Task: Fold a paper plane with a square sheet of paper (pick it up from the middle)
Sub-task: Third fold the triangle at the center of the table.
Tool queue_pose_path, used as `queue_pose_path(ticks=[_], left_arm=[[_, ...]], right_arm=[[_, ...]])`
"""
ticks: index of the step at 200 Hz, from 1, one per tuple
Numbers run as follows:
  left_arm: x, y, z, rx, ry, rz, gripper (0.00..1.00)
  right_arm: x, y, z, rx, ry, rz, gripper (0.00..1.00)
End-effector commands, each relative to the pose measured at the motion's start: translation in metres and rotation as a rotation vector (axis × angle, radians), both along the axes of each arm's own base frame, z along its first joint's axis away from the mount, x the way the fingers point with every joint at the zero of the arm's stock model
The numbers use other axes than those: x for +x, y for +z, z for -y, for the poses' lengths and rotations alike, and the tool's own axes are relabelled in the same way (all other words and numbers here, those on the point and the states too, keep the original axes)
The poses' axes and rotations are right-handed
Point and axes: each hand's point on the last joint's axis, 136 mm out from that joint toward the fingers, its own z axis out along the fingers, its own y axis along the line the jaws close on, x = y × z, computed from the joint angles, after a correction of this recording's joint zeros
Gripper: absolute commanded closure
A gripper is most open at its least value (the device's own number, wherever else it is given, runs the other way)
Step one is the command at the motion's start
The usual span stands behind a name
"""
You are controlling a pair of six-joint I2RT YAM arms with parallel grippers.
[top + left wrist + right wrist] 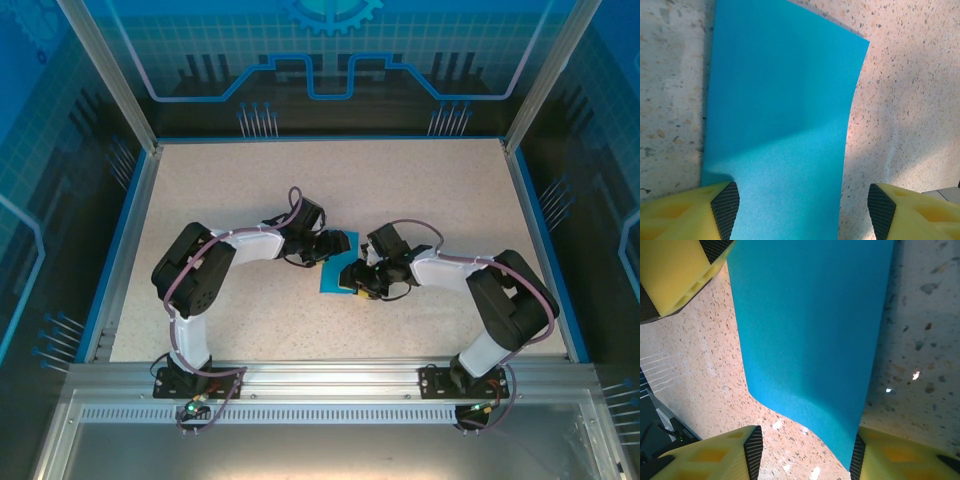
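The bright blue sheet of paper (331,279) lies mid-table under both wrists, mostly covered by them in the top view. My left gripper (338,244) is open. In its wrist view the paper (780,120) runs up between the jaws of the left gripper (803,210), with the left pad (726,207) at the sheet's left edge and the right pad on bare table. My right gripper (352,276) faces it. In the right wrist view the paper (810,325) bows up, and its near corner rests against the right pad (856,457) of the right gripper (805,455), whose jaws stand apart.
The speckled beige tabletop (420,200) is ringed by a blue border and metal frame posts. A yellow finger of the left gripper (675,275) shows at the upper left of the right wrist view, close to the paper's far end.
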Motion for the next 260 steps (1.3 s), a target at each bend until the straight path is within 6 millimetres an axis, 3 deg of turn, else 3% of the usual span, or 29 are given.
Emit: queue_pose_path(ticks=[1, 91, 148, 202, 260], left_arm=[[-0.007, -0.019, -0.008, 0.028, 0.020, -0.078, 0.27], [-0.008, -0.014, -0.009, 0.025, 0.019, -0.070, 0.26], [-0.009, 0.010, -0.003, -0.035, 0.000, -0.024, 0.26], [-0.019, 0.032, 0.013, -0.170, -0.074, -0.002, 0.24], [-0.019, 0.017, 0.007, -0.113, -0.069, -0.003, 0.26]], right_arm=[[-0.005, 0.006, -0.003, 0.023, 0.001, -0.002, 0.53], [0.000, -0.002, 0.015, -0.021, -0.104, -0.017, 0.72], [-0.005, -0.005, 0.027, -0.044, -0.119, -0.031, 1.00], [-0.024, -0.005, 0.033, -0.071, -0.025, -0.055, 1.00], [-0.034, -0.001, 0.040, -0.089, 0.023, -0.067, 1.00]])
